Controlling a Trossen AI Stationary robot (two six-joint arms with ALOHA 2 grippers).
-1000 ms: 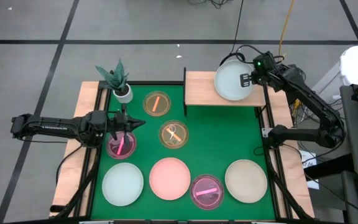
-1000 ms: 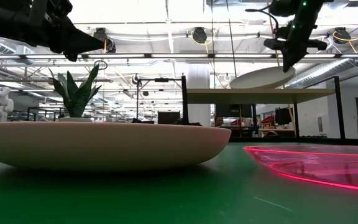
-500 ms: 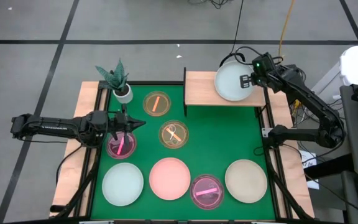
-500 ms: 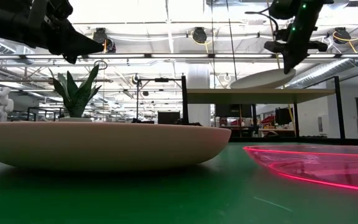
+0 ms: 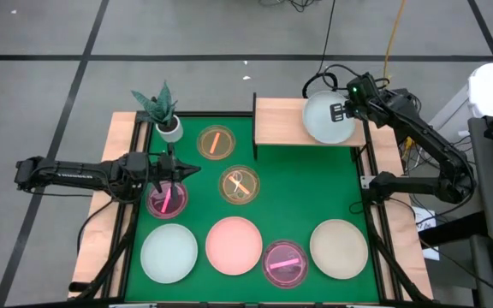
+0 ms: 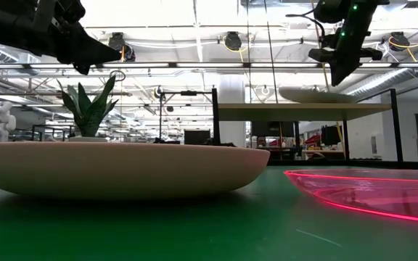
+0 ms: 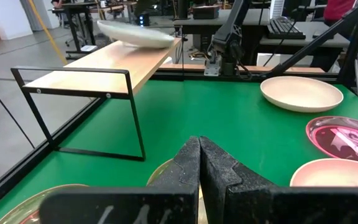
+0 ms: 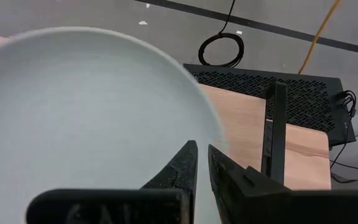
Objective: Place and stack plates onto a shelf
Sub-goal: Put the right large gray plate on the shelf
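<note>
A pale blue-green plate lies flat on its base at the right end of the light-wood shelf; in the low view this plate sits level. My right gripper hangs slanting down just above the plate's right rim, with a narrow gap between its fingers and nothing in it. My left gripper is shut and empty. It hovers level over the table's left part, between a magenta plate and an orange plate. Several more plates rest on the green table.
On the table lie another orange plate, a pale blue-green plate, a pink plate, a magenta plate and a beige plate. A potted plant stands at the far left corner. The shelf's left half is bare.
The pale blue-green plate was tilted on the shelf, its right rim raised at my right gripper. That rim has dropped, and the plate now lies flat, slightly farther toward the shelf's right end. Both arms have kept still.
</note>
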